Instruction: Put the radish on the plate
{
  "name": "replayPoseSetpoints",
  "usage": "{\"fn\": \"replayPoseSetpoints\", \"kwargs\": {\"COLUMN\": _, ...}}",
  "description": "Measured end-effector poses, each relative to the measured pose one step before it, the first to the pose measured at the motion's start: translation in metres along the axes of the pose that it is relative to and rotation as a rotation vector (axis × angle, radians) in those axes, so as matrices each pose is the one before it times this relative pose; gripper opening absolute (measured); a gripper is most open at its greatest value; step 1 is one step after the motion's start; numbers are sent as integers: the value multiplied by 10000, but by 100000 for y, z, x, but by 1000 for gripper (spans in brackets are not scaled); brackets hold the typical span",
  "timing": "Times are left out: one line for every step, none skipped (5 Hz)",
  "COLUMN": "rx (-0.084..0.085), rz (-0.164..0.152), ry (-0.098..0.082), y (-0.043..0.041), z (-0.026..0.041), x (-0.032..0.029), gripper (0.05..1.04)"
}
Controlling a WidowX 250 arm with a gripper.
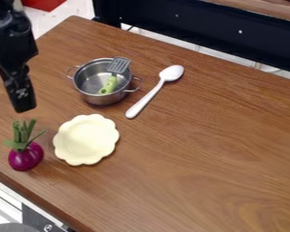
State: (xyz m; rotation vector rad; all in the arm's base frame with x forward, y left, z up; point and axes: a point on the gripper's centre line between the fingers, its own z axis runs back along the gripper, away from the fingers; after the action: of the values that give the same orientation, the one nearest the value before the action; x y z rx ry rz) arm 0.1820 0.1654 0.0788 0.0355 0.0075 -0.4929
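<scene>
The gripper (23, 102) hangs at the upper left, above the table and a little way up from the radish; nothing is seen held by it. The radish (26, 157), a purple bulb with green stalks pointing up the view, lies at the lower left near the table's front edge. Just right of it, apart from the radish, sits the plate (85, 139), pale yellow with a scalloped rim and nothing on it.
A metal pot (92, 94) with two handles stands behind the plate, holding a green-handled spatula (110, 84). Right of the pot lies a white spoon (151, 96). The wooden table (214, 154) ends at a diagonal front edge at lower left.
</scene>
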Motion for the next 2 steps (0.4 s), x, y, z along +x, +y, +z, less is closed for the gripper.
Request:
{"fn": "replayPoseSetpoints", "kwargs": {"rx": -423, "rz": -495, "ry": -29, "y": -1174, "z": -1246, "x": -1419, "gripper": 997}}
{"fn": "replayPoseSetpoints", "kwargs": {"rx": -126, "rz": -61, "ry": 5, "y": -813, "z": -85, "x": -311, "gripper": 997}}
